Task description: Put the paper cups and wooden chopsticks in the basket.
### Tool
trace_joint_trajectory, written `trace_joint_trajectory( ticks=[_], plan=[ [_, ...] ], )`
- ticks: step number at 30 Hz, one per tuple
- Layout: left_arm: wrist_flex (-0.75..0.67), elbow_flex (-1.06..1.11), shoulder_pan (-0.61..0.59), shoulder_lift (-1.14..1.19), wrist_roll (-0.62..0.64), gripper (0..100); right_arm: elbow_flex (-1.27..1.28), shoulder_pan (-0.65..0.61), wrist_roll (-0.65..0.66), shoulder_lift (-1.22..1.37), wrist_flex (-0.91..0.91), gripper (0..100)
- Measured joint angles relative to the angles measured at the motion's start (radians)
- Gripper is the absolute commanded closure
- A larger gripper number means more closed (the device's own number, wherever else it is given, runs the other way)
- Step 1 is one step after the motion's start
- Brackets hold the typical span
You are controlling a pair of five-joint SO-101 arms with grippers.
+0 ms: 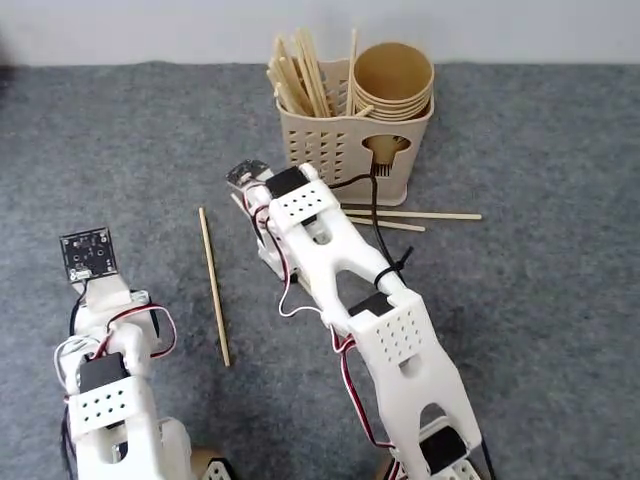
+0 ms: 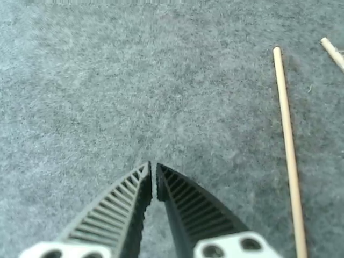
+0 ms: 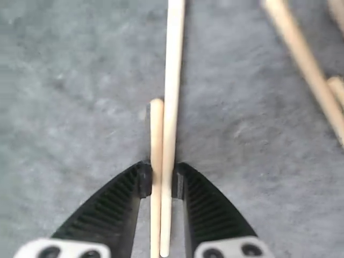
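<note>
Clamped tight: the right pincer (image 3: 161,176) grips a chopstick pair (image 3: 172,70), while the left pincer (image 2: 152,167) is pressed closed on nothing!

Count it up: one slotted basket (image 1: 340,150) sits at 12 o'clock on the grey bench (image 1: 540,300). Inside it is one nested stack of paper cups (image 1: 425,100), rims too tight to number. At the stack's 9 o'clock stands a bundle of chopsticks (image 1: 300,75), too crowded to tally. Out on the bench the high view gives three loose sticks: a lone chopstick (image 1: 214,290) at 9 o'clock of the right arm, and two more chopsticks (image 1: 430,215) at 6 o'clock of the basket, just beside its foot. The chopstick pair lies side by side right between the right pincer's jaws, running out ahead past the tips. The lone chopstick lies at 3 o'clock of the left arm, near the left pincer and not touching it.
</note>
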Motion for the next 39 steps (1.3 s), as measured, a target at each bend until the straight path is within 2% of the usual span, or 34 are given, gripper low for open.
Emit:
trace_joint_trajectory(
  ticks=[10,19,30,34,39],
  plan=[
    [0.000,0.000,-0.002,0.000,0.000,98,0.003,-0.005,0.000,-0.273,0.169,99.1],
    [0.000,0.000,-0.002,0.000,0.000,98,0.017,-0.006,0.000,-0.681,0.181,99.1],
    [0.000,0.000,-0.002,0.000,0.000,98,0.373,-0.006,0.000,-1.172,0.181,99.1],
    [0.000,0.000,0.000,0.000,0.000,98,0.442,-0.008,0.000,-1.292,0.098,99.1],
    [0.000,0.000,-0.002,0.000,0.000,98,0.516,-0.008,0.000,-1.333,-0.127,99.1]
  ],
)
